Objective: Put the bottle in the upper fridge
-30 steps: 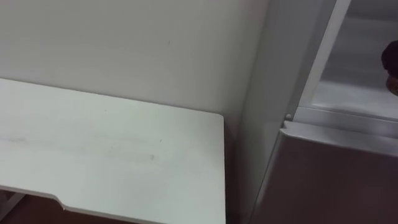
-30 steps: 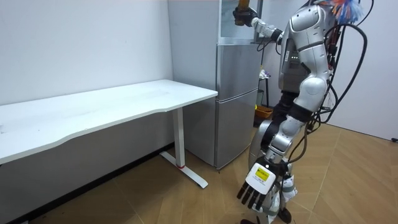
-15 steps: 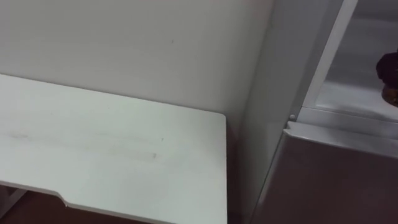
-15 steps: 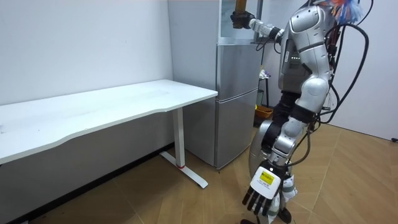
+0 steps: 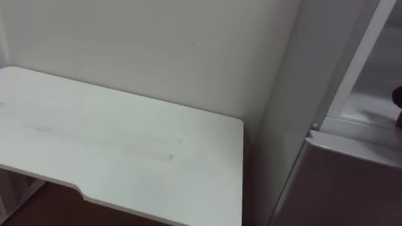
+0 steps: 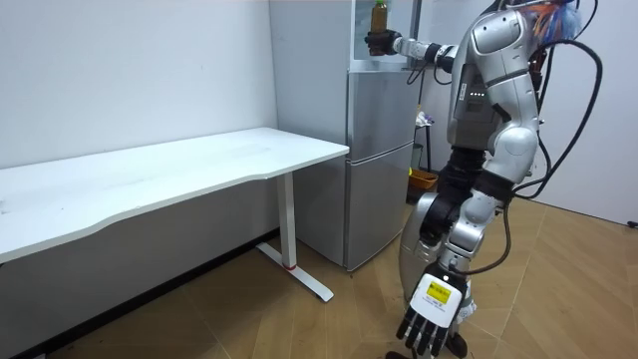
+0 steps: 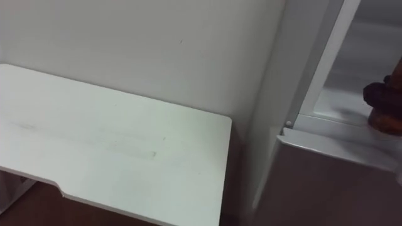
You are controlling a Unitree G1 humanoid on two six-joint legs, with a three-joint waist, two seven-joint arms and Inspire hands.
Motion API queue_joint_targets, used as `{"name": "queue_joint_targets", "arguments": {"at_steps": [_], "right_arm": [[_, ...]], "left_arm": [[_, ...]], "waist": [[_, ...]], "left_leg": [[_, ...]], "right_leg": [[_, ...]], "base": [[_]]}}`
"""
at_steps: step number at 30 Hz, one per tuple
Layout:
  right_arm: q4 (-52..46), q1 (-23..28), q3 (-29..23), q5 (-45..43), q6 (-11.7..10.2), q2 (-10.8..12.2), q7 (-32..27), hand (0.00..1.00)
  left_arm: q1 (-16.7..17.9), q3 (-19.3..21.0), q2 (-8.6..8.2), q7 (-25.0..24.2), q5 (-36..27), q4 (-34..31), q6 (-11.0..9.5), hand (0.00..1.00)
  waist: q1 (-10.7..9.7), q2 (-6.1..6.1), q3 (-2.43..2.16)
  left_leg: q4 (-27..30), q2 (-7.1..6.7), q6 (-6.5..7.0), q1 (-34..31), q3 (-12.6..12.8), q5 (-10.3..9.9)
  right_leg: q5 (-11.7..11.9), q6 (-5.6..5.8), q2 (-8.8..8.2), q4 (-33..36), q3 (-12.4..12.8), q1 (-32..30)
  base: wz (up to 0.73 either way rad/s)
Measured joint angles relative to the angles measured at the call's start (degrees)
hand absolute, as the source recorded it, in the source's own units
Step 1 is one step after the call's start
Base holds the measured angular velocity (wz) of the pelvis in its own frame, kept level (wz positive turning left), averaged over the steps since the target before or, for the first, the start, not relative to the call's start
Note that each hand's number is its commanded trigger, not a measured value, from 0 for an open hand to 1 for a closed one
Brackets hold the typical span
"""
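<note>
In the room view I stand in front of the silver fridge (image 6: 379,150), whose upper door is open. My right arm reaches up into the upper compartment (image 7: 352,63). My right hand (image 6: 377,42) is shut on a brown bottle (image 6: 379,15), which stands upright above the fingers just inside the opening. In the right eye view this dark hand (image 7: 382,97) sits at the right edge, above the compartment's floor. My left hand (image 6: 434,314) hangs low beside my leg with relaxed fingers and holds nothing.
A long white table (image 5: 125,150) stands against the wall to my left, its end close to the fridge's side wall (image 5: 295,113). The shut lower fridge door (image 7: 339,188) lies below the compartment. Wooden floor (image 6: 299,319) spreads around me.
My right hand has carried the bottle further into the upper compartment and slightly lower. My left hand has swung a little. The eye view has shifted, showing more of the table.
</note>
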Motion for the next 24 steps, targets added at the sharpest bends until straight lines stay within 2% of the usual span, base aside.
{"name": "queue_joint_targets", "arguments": {"at_steps": [2, 5, 7, 10, 12, 14, 20, 21, 22, 23, 24], "right_arm": [[2.42, -2.53, 1.28, 0.24, 0.05, -0.02, -0.16, 1.00], [5.12, -5.23, 2.28, 0.71, -0.14, -0.02, -1.22, 1.00], [5.21, -5.61, 2.73, 0.67, -0.25, -0.04, -2.32, 1.00], [6.20, -7.07, 3.14, 0.69, -0.30, -0.16, -3.32, 1.00], [6.32, -7.56, 3.88, 0.75, -0.73, -1.11, -3.91, 1.00], [8.36, -8.94, 7.08, 1.14, -1.40, -2.55, -4.20, 1.00], [9.05, -8.98, 9.55, 4.47, -1.87, -3.72, -3.77, 1.00], [9.41, -9.00, 9.59, 4.68, -1.87, -3.83, -3.77, 0.94], [9.78, -9.02, 9.58, 5.51, -1.96, -3.87, -3.66, 0.76], [9.96, -9.03, 9.58, 6.47, -1.99, -3.87, -3.56, 0.42], [10.08, -9.05, 9.58, 6.71, -1.99, -3.87, -3.48, 0.00]], "left_arm": [[0.05, 0.00, 0.01, 0.07, 0.06, -0.22, 0.06, 0.00], [-0.24, -0.02, 0.30, 0.07, 0.01, -1.04, -0.02, 0.00], [-0.30, -0.03, 0.79, 0.08, 0.02, -1.05, -0.01, 0.00], [-0.48, -0.14, 1.48, 0.40, 0.03, -1.24, -0.02, 0.00], [-0.84, -0.18, 1.54, 0.42, -0.01, -1.48, -0.02, 0.00], [-0.85, -0.26, 1.63, 0.53, -0.03, -1.46, -0.01, 0.00], [-0.87, -0.28, 1.83, 0.81, -0.04, -1.45, -0.01, 0.00], [-0.86, -0.28, 1.84, 0.81, -0.05, -1.45, -0.01, 0.00], [-0.86, -0.28, 1.88, 0.81, -0.06, -1.43, 0.01, 0.00], [-0.86, -0.28, 1.90, 0.80, -0.06, -1.41, 0.01, 0.00], [-0.86, -0.28, 1.91, 0.78, -0.03, -1.41, 0.01, 0.00]], "waist": [[0.05, 0.05, 0.05], [0.22, 0.35, 0.69], [0.40, 0.47, 0.88], [0.57, 0.54, 0.93], [0.74, 0.66, 0.94], [1.63, 0.92, 1.12], [3.64, 0.69, 1.15], [3.82, 0.62, 1.17], [4.01, 0.51, 1.23], [4.04, 0.37, 1.31], [4.09, 0.30, 1.34]], "left_leg": [[0.31, 0.01, 0.00, -0.41, -0.07, -0.02], [1.69, 0.04, 0.01, -1.85, -0.68, -0.24], [1.99, -0.04, 0.00, -2.36, -1.44, -0.23], [3.28, 0.03, -0.12, -4.39, -2.54, -0.26], [4.06, 0.04, -0.21, -5.74, -3.22, -0.21], [4.55, 0.04, -0.22, -6.06, -3.52, -0.20], [4.80, 0.10, -0.27, -6.32, -3.82, -0.19], [4.84, 0.10, -0.27, -6.34, -3.82, -0.19], [4.91, 0.12, -0.27, -6.35, -3.82, -0.19], [4.98, 0.13, -0.27, -6.39, -3.82, -0.19], [5.03, 0.14, -0.27, -6.44, -3.81, -0.19]], "right_leg": [[0.00, 0.00, 0.01, 0.00, -0.10, -0.23], [0.02, -0.04, 0.05, -0.03, -0.97, -0.56], [0.03, -0.05, 0.05, -0.04, -1.79, -0.56], [0.04, -0.07, 0.22, 0.00, -2.76, -1.56], [0.22, -0.35, 0.36, -0.01, -3.25, -2.32], [0.30, -0.49, 0.38, -0.03, -3.71, -2.24], [0.30, -0.50, 0.41, 0.05, -3.89, -2.26], [0.30, -0.50, 0.41, 0.06, -3.89, -2.25], [0.33, -0.54, 0.42, 0.08, -3.90, -2.26], [0.36, -0.60, 0.43, 0.09, -3.91, -2.28], [0.38, -0.62, 0.44, 0.09, -3.92, -2.32]], "base": [[0.02], [0.15], [0.19], [0.21], [0.17], [0.09], [0.02], [0.00], [0.00], [0.00], [0.00]]}}
